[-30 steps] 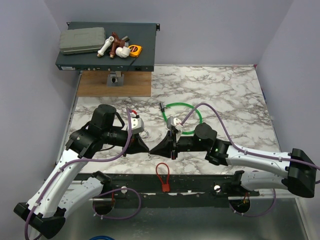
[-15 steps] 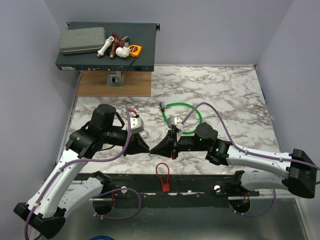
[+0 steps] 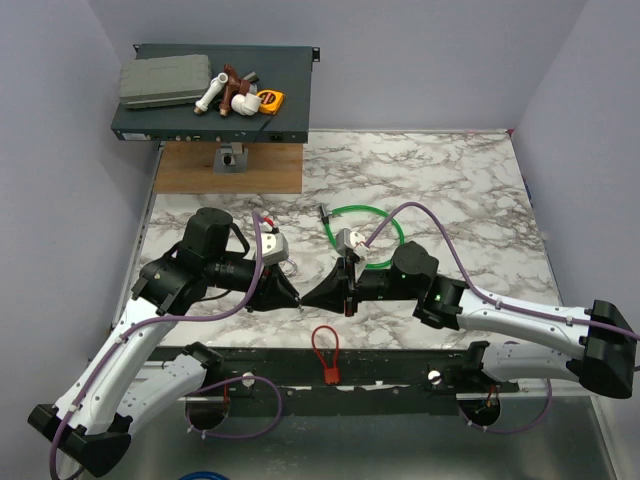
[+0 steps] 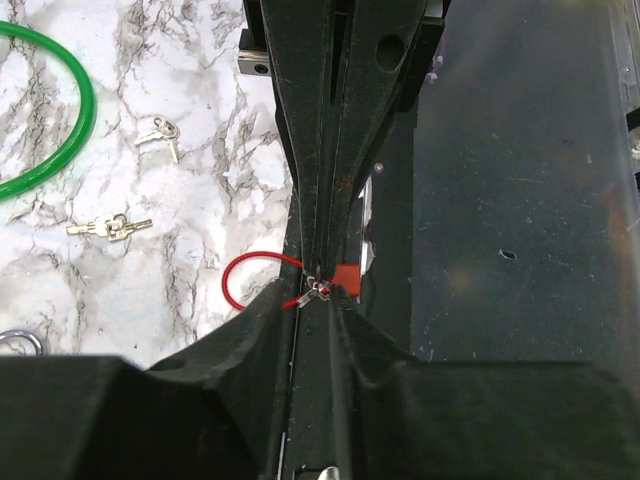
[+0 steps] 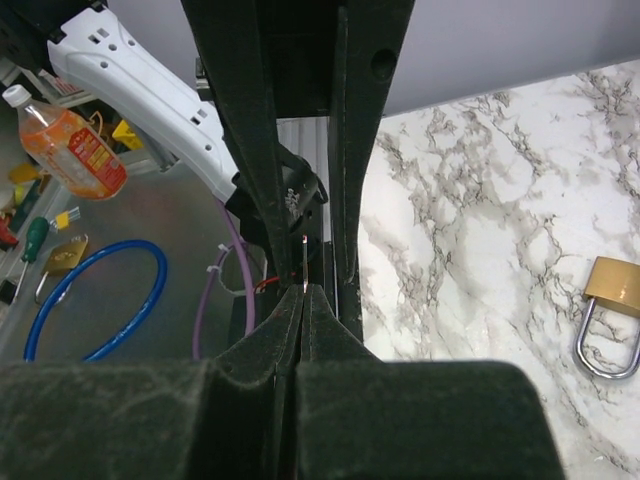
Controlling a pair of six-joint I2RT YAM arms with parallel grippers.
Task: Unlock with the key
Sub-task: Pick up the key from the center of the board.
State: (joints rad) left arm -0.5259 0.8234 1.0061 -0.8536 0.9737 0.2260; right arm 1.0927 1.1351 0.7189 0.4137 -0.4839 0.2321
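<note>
My two grippers meet tip to tip over the near edge of the marble table (image 3: 450, 180). My right gripper (image 5: 303, 290) (image 3: 306, 297) is shut on the key (image 5: 304, 262), a thin silvery blade seen edge-on, sticking out of its tips. In the left wrist view the key's end (image 4: 320, 289) sits between the tips of my left gripper (image 4: 318, 296) (image 3: 296, 300), whose jaws stand a narrow gap apart. The brass padlock (image 5: 612, 300) with silver shackle lies on the marble, apart from both grippers.
A red loop (image 3: 325, 355) lies on the front rail below the tips. A green ring (image 3: 366, 235) lies behind the right arm. Two small key bunches (image 4: 110, 228) (image 4: 162, 130) lie on the marble. A rack box (image 3: 215, 95) with parts stands at the back left.
The right gripper with the key has shifted slightly; both grippers stay tip to tip. The padlock has not moved.
</note>
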